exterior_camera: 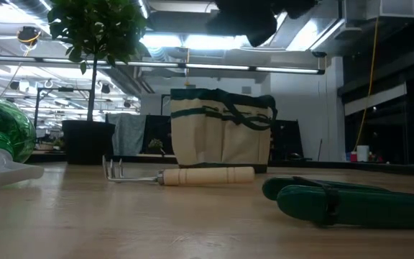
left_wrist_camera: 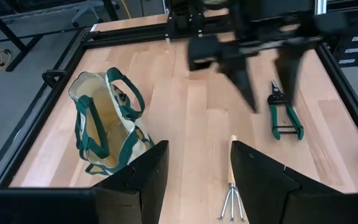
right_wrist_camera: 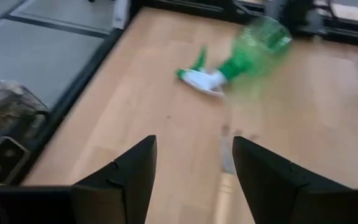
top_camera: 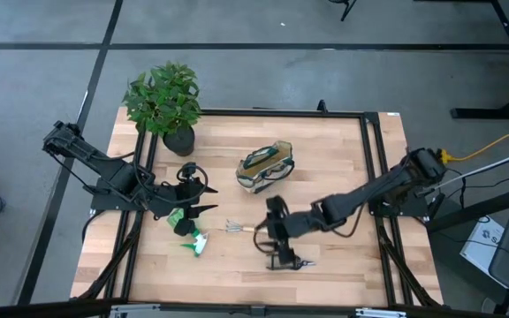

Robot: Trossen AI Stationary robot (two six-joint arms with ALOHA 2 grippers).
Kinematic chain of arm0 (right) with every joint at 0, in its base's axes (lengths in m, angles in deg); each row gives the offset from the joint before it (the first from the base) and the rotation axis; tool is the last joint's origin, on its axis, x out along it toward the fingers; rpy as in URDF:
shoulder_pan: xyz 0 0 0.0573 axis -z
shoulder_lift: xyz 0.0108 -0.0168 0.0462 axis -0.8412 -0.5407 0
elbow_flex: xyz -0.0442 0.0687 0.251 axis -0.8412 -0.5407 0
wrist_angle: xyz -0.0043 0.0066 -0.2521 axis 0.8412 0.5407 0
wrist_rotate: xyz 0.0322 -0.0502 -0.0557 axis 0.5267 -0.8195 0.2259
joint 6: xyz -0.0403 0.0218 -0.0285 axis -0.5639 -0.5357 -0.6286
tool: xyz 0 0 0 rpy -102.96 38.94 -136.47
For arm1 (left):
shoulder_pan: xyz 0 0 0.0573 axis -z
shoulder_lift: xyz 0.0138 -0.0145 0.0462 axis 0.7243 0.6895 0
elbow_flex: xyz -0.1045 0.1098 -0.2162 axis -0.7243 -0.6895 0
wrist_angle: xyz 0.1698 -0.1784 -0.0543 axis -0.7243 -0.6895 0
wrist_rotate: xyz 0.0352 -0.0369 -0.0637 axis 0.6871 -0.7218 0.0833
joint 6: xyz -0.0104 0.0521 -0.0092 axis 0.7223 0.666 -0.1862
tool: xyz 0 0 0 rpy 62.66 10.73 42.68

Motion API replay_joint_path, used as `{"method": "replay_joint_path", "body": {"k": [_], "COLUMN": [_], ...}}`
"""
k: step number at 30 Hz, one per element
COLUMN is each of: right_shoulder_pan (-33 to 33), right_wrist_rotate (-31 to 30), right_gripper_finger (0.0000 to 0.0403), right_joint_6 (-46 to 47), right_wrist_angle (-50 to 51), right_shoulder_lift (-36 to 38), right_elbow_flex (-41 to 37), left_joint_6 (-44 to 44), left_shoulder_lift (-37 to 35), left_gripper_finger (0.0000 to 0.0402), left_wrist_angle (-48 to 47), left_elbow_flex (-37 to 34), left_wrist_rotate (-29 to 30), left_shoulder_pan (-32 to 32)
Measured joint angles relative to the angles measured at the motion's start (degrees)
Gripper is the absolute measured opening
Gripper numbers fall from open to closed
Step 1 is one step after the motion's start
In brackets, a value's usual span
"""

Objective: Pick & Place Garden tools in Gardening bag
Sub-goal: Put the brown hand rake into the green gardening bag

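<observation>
Bag first: we see the gardening bag (top_camera: 266, 167) standing upright toward the back middle of the table (top_camera: 343, 150), mouth open; its inside looks cream, and we cannot make out any tool in it. We read no writing on anything. On the boards in front of it lie the wooden-handled rake (top_camera: 237, 227), the pruning shears (top_camera: 292, 261) with green grips, and the green spray bottle (top_camera: 190, 238). Our left gripper (top_camera: 203, 199) hangs spread and empty over the table's left part, near the spray bottle. Our right gripper (top_camera: 277, 231) moves well above the rake handle, fingers (right_wrist_camera: 132, 177) apart, gripping nothing. A potted plant (top_camera: 166, 104) stands at the back left corner.
</observation>
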Motion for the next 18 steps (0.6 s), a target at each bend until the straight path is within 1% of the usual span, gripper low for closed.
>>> {"method": "replay_joint_path", "body": {"k": [6, 14, 18], "right_shoulder_pan": [-2.4, -2.4, -2.4], "right_wrist_rotate": [-0.2, 0.0, 0.6], "right_gripper_finger": [0.0215, 0.0215, 0.0215], "right_joint_6": [0.0, 0.2, 3.5], "right_wrist_angle": [-6.8, -6.7, -6.9], "right_shoulder_lift": [-4.3, -8.1, -9.9], "right_elbow_flex": [0.0, 0.0, 0.0], "left_joint_6": [0.0, 0.0, 0.0], "left_shoulder_lift": [0.0, 0.0, 0.0], "left_gripper_finger": [0.0169, 0.0169, 0.0169], "left_wrist_angle": [0.0, 0.0, 0.0], "left_elbow_flex": [0.0, 0.0, 0.0], "left_wrist_rotate": [0.0, 0.0, 0.0], "left_shoulder_pan": [0.0, 0.0, 0.0]}}
